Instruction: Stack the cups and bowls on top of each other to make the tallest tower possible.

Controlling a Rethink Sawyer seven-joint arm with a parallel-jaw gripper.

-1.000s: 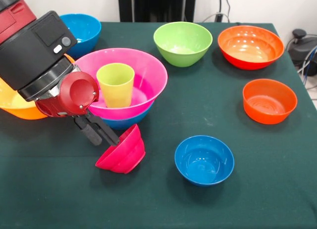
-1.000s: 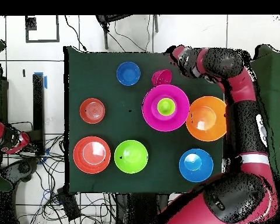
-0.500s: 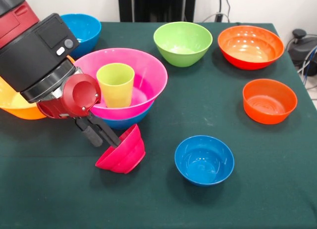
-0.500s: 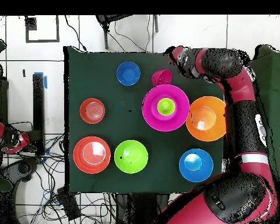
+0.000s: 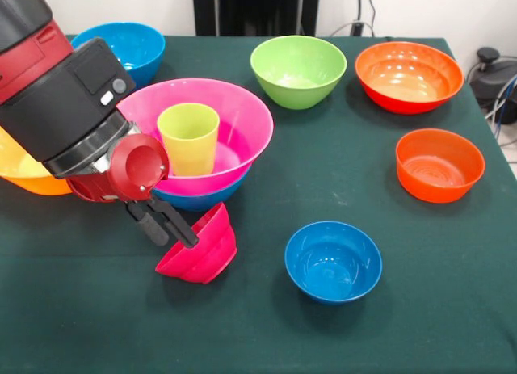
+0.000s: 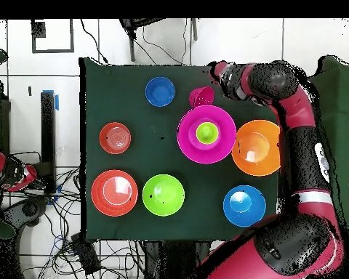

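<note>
Front view: since a second ago the arm has drifted a little rightward and down, while the small crimson bowl (image 5: 198, 249) lies tipped on its side as before. The gripper (image 5: 168, 229) has its dark fingers (image 5: 153, 224) open at that bowl's upper rim. Left of the gripper, partly hidden by the arm, sits a large orange bowl (image 5: 24, 176), nothing visible in it. Just above the gripper stands the tower (image 5: 202, 148): a medium blue bowl (image 5: 198, 200) holding the large pink bowl (image 5: 234, 119), which holds the upright lime cup (image 5: 188, 137). Right of the gripper a small blue bowl (image 5: 333, 261) sits empty. Farther right, the green bowl (image 5: 298, 70), a red-orange bowl (image 5: 439, 164) and another orange bowl (image 5: 409, 76) are empty.
</note>
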